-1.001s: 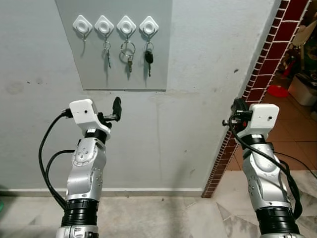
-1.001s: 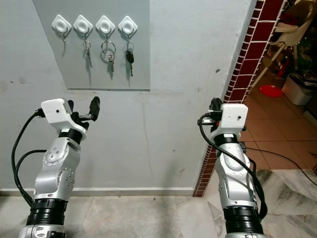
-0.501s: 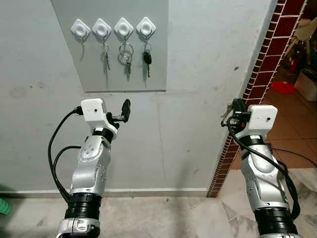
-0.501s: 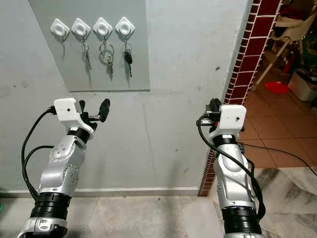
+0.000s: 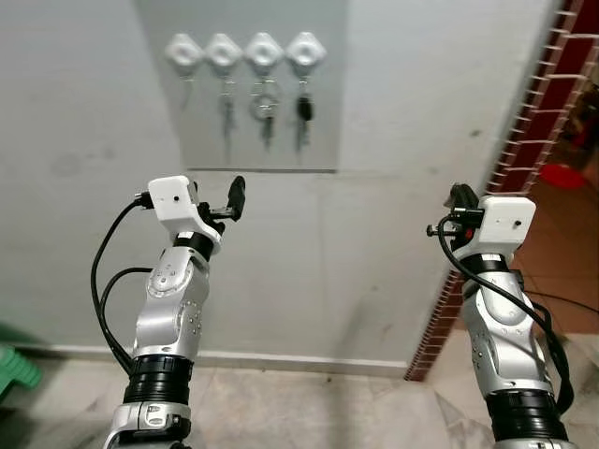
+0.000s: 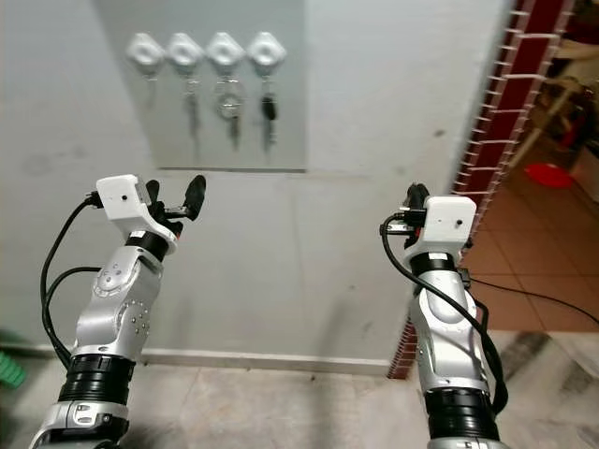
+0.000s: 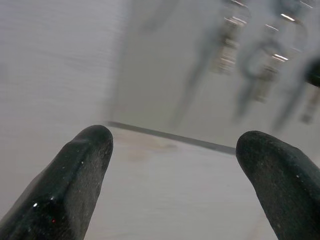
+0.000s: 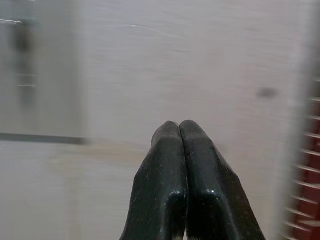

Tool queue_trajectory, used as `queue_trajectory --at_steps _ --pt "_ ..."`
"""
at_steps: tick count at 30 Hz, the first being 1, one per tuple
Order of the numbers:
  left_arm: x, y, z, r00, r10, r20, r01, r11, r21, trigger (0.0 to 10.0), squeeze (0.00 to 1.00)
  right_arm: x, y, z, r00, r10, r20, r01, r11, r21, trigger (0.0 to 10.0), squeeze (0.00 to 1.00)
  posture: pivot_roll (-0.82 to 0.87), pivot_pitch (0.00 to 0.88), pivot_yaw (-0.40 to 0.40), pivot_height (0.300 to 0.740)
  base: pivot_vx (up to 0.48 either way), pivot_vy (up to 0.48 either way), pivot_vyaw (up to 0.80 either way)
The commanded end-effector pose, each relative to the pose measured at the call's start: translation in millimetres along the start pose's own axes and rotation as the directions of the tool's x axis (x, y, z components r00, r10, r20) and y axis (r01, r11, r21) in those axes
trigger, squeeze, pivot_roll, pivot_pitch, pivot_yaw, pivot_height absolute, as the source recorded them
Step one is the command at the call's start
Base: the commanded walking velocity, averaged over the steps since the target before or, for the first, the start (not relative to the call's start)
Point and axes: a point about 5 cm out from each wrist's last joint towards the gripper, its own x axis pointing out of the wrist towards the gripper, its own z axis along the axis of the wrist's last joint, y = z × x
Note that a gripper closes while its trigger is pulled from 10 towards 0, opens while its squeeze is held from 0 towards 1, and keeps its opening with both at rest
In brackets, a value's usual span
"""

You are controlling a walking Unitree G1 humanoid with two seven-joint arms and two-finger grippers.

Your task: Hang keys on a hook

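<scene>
Grey wall ahead carries a panel [image 5: 253, 94] of four hooks [image 5: 244, 50]; keys [image 5: 266, 105] already dangle up above my left gripper [image 7: 175, 165], whose fingers stand apart. My right gripper [image 8: 179, 170] is pressed together. Keys are light, rigid, jangly; I'd pinch the ring.

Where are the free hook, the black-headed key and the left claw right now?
free hook [image 5: 184, 51]: left eye view, on its white diamond plate.
black-headed key [image 5: 303, 109]: left eye view, on its black head.
left claw [image 7: 175, 165]: left wrist view, midway between its open fingertips.
</scene>
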Motion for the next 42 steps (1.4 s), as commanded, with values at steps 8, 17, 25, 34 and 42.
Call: queue_trajectory --at_steps 8,17,25,34,42 --pt "-0.6 1.9 -0.3 1.0 0.004 -0.008 -0.004 1.0 -0.002 10.0 0.0 2.3 2.3 3.6 1.0 0.008 0.016 -0.008 1.0 0.001 10.0 0.0 0.01 0.0 0.036 0.74 0.0 0.355 0.0" --pt "-2.2 1.8 -1.9 1.0 0.005 -0.012 -0.005 1.0 -0.006 10.0 0.0 1.2 2.9 3.3 1.0 0.012 0.013 -0.012 1.0 0.001 10.0 0.0 0.01 0.0 0.034 0.74 0.0 0.404 0.0" --pt "-3.3 1.9 -2.4 1.0 0.002 -0.015 -0.002 1.0 -0.007 10.0 0.0 0.3 4.3 3.2 1.0 0.016 0.012 -0.016 1.0 0.003 10.0 0.0 0.01 0.0 0.035 0.74 0.0 0.428 0.0" --pt "-3.8 2.0 -2.4 1.0 0.001 -0.019 -0.001 1.0 -0.005 10.0 0.0 -0.9 4.4 2.1 1.0 0.016 0.007 -0.016 1.0 0.003 10.0 0.0 0.01 0.0 0.037 0.74 0.0 0.416 0.0" --pt "-3.8 1.7 -2.6 1.0 0.003 -0.022 -0.003 1.0 -0.007 10.0 0.0 -1.0 4.5 2.3 1.0 0.015 0.006 -0.015 1.0 0.005 10.0 0.0 0.01 0.0 0.037 0.74 0.0 0.412 0.0"
